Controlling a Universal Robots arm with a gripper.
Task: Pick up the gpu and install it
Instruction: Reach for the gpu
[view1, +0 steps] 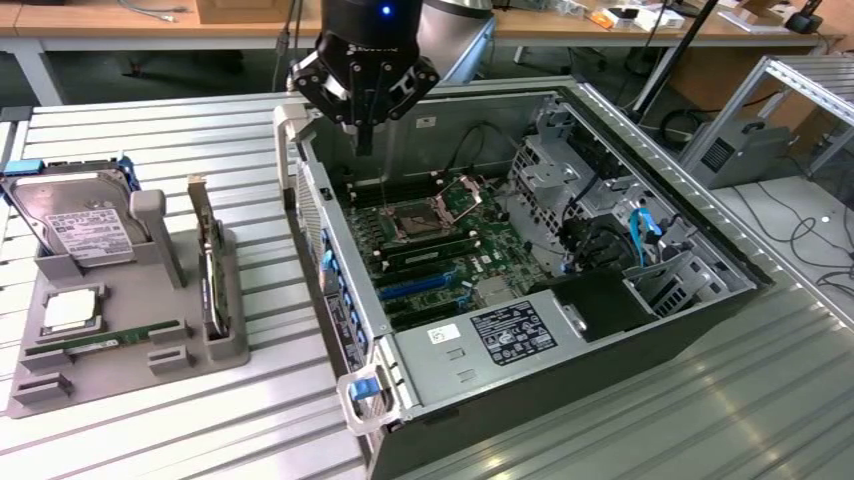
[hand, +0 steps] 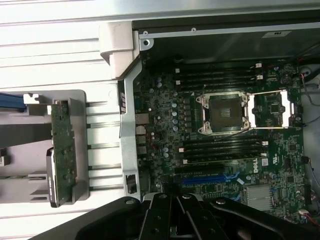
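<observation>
Parts tray (view1: 127, 372) lies at the exterior view's left on the ribbed metal table (view1: 160, 440), just beside the open computer case (view1: 447, 372). Leftmost on it, a grey hard drive (view1: 74, 228) stands propped on end, with a slim green memory stick (view1: 114, 341) lying flat in front of it. Next along, on the side of the tray nearest the case, the gpu (view1: 207, 262) stands on its long edge in a slot, untouched. Its long axis runs from the far side of the table towards the camera, roughly parallel to the case's left wall. Right of that, the gripper (view1: 363, 146) hangs above the far left corner of the case, over the edge of the motherboard (view1: 441, 235), with its fingers drawn together on nothing. The gpu therefore lies to the exterior view's left of the jaws, lower down and somewhat nearer the camera, on the other side of the case wall. In the wrist view its green board shows edge-up in the tray beside the case. I judge the pick-up not yet begun, and the card offers its thin width, not its length, to a grasp from above. Further right, the motherboard's empty processor socket (view1: 424, 212) and blue expansion slot (view1: 414, 287) lie exposed inside the case.
</observation>
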